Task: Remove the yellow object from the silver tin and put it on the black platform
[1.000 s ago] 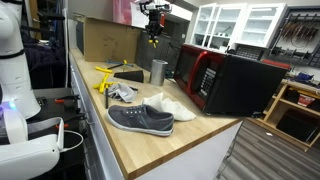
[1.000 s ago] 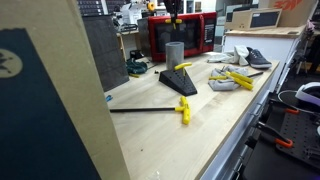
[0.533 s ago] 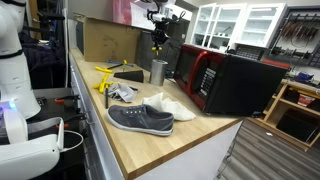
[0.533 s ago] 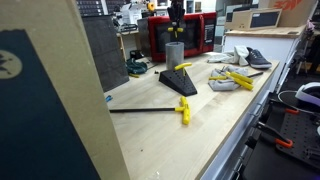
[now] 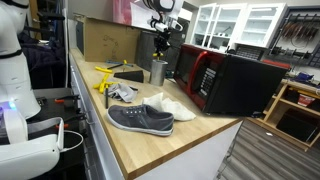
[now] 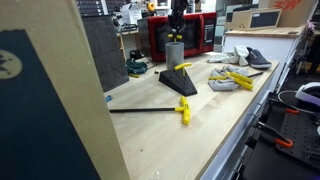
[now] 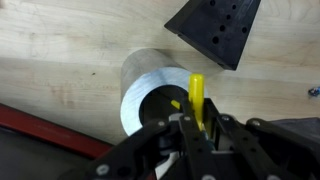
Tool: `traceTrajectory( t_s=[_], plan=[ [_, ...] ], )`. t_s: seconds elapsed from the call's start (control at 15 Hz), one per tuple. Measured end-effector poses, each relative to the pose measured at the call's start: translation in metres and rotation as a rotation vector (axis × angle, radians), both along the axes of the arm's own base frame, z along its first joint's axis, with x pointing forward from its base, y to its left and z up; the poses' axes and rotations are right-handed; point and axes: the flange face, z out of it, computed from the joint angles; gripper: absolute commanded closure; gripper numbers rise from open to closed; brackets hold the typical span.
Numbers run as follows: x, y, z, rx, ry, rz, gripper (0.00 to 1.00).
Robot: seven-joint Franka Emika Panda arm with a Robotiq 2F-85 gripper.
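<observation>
Pincer [image 7: 198, 126] grips the yellow object [image 7: 196, 95] at the silver tin [image 7: 145, 75] mouth; the tin, right below, seemingly awaits it.

- Silver tin [image 7: 150, 85]: one.
- Yellow object [image 7: 197, 92]: one.
- Black platform [image 7: 212, 28]: one.
- Grey shoe [image 5: 140, 119]: one.
- Black-and-red microwave [image 5: 225, 80]: one.
- Cardboard box [image 5: 105, 40]: one.
- Yellow-handled tools [image 6: 185, 109]: at least two; the exact number is too small to tell.
- Gripper [image 7: 197, 122]: one.
- Table [image 5: 185, 145]: one.

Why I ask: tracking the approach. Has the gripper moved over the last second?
Yes. In both exterior views the gripper has come down toward the shiny silver cylindrical metal tin, which has stayed put.
</observation>
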Motion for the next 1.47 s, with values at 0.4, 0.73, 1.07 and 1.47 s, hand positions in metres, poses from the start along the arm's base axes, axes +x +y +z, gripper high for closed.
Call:
traceTrajectory(
  t_s=[0.4, 0.73, 1.07, 1.47],
  plan=[
    [0.006, -0.013, -0.030, 0.050, 0.036, -0.034, 0.96],
    [0.011, -0.016, -0.032, 0.054, 0.034, -0.041, 0.58],
    [0.014, -0.016, -0.033, 0.032, 0.032, -0.029, 0.22],
    [0.015, -0.004, -0.017, -0.069, 0.019, -0.019, 0.00]
  ],
)
